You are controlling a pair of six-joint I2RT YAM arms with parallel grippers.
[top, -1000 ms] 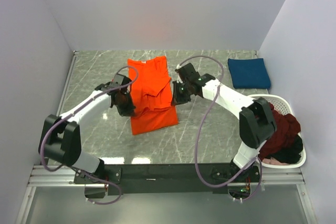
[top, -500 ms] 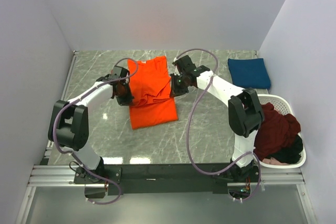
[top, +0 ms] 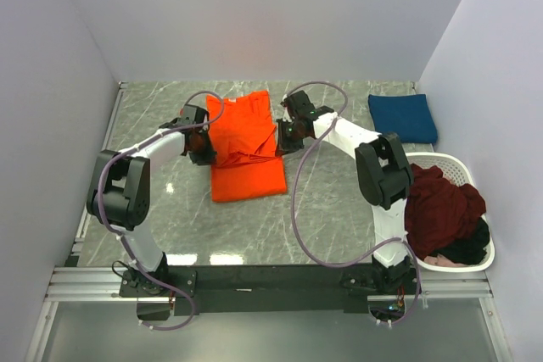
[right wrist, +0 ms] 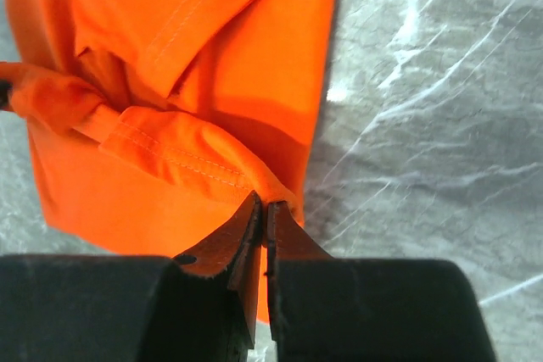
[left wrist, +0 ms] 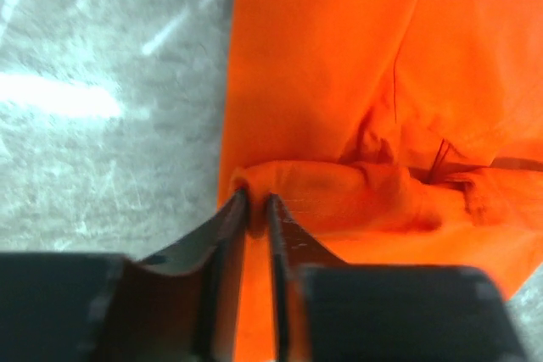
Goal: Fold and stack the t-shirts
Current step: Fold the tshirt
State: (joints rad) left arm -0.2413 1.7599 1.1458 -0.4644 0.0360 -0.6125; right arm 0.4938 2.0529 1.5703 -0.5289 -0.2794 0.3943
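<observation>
The bright orange t-shirt [top: 246,154] lies partly folded in the middle of the table. My left gripper [top: 202,148] is at its left edge, and in the left wrist view its jaws [left wrist: 252,203] stand a narrow gap apart with a bunched fold of orange t-shirt [left wrist: 339,82] pinched between the tips. My right gripper [top: 284,137] is at the right edge. It [right wrist: 263,208] is shut on a hemmed fold of the orange t-shirt [right wrist: 170,82]. A navy t-shirt [top: 402,118] lies folded at the far right.
A white basket [top: 450,158] at the right edge holds a dark maroon t-shirt [top: 445,209] and a black t-shirt [top: 471,247]. Walls enclose the table on the left, back and right. Cables loop over both arms.
Both grippers have moved away from the near edge toward the back, carrying the orange shirt's folds with them. The shirt's footprint is now shorter.
</observation>
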